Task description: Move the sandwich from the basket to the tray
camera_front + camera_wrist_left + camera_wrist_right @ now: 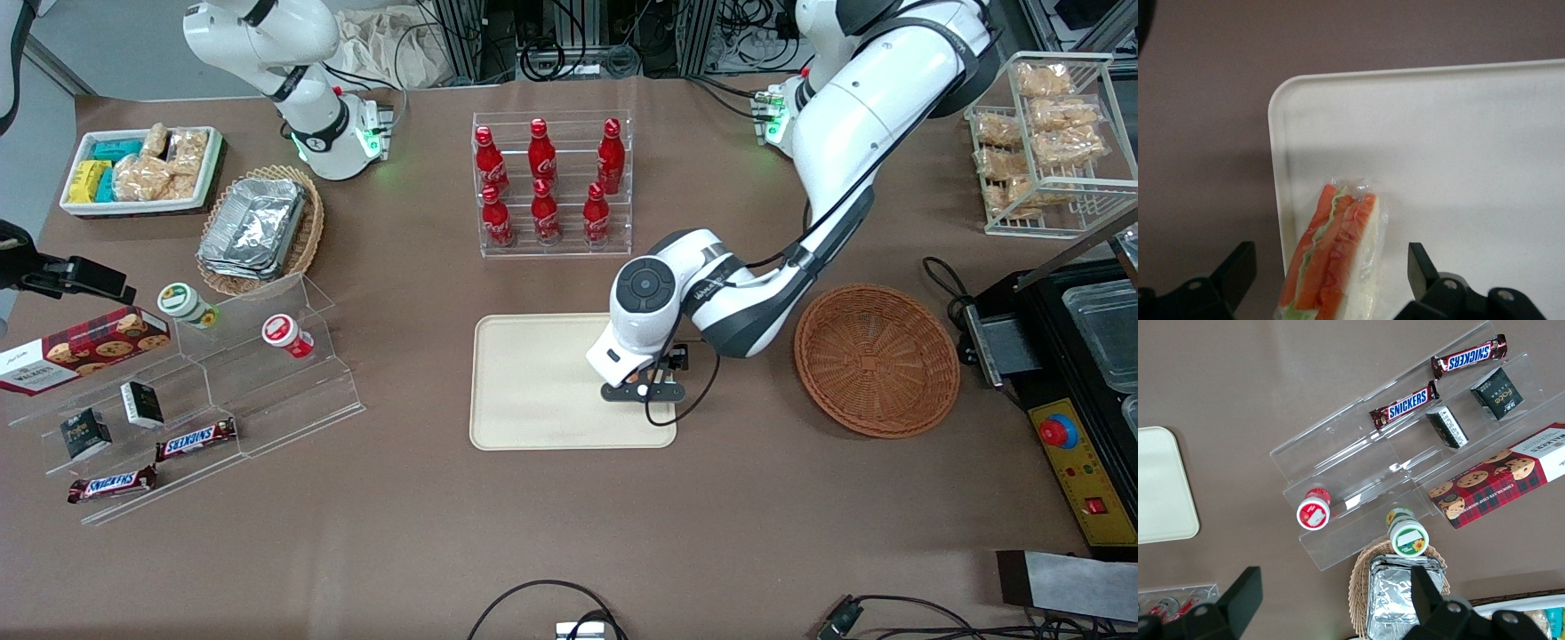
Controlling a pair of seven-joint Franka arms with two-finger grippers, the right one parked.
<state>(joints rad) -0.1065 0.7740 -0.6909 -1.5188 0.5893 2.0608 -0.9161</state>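
Your claw (1331, 280) is hanging low over the tray (533, 373), at the corner nearest the basket (876, 360), with its fingers (1235, 270) standing well apart on either side of the sandwich (1338, 260), touching neither face. That sandwich is lying on its side just inside the tray's rim, filling edge showing (orange and green through the clear wrap), which suggests to me that you are setting it down flat so it is not tipping over. From the front, the wrist is hiding the sandwich almost completely, so you are relying on the wrist camera for it. What the front is giving you instead is the basket sitting bare on the tabletop (569, 533), well apart from the tray.
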